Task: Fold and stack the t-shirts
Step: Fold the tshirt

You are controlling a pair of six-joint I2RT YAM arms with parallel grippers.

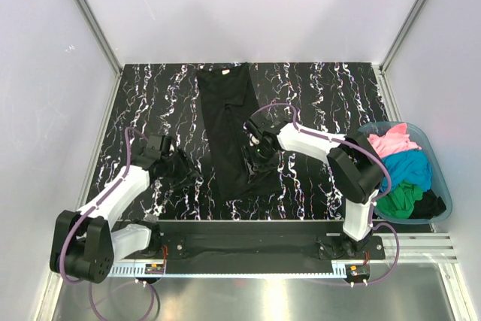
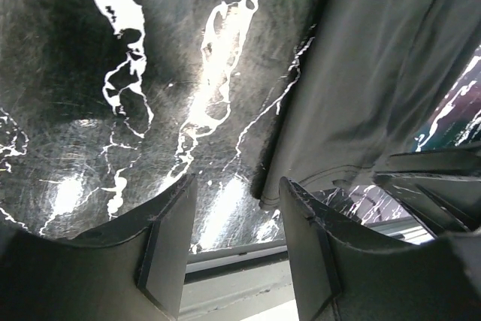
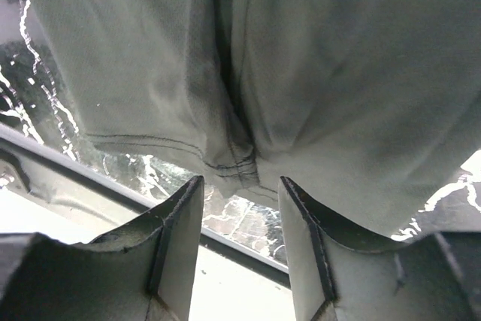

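Black soft cloth, matte: the black shirt (image 1: 225, 122) lies mid-table (image 1: 150, 103), folded lengthwise into a long narrow strip. Collar is at the far edge, hem toward the arms. There are light creases along it, and the near end is wider, w/ a flap spilling to the right. In the R wrist view the cloth shows a fine weave, greyish in the glare, w/ a double-stitched hem and a bunched seam at centre.

Table is a glossy black slab w/ white marble-like veins; bright reflections show in the L wrist view.

Tub (image 1: 443, 182) sits at the table's right side: translucent teal plastic, rounded corners. Crumpled inside are the pink shirt (image 1: 391, 143) farthest, the blue shirt (image 1: 412, 167) in the middle and the green shirt (image 1: 397, 197) nearest. Some dark cloth lies at the tub's near-right corner.

R gripper (image 3: 240, 186) is over the near-right part of the black shirt, jaws spread wide. Its fingers (image 3: 176, 238) are dark, flat and wedge-shaped. The hem seam sits just beyond the tips, in line w/ the gap, and nothing is clamped. Can't tell if the tips touch the cloth.

L gripper (image 2: 237, 189) is left of the black shirt, over bare table. Jaws are likewise spread wide, w/ only tabletop betw them, and it holds nothing. The shirt's left edge lies just beside its right-hand finger in that view.
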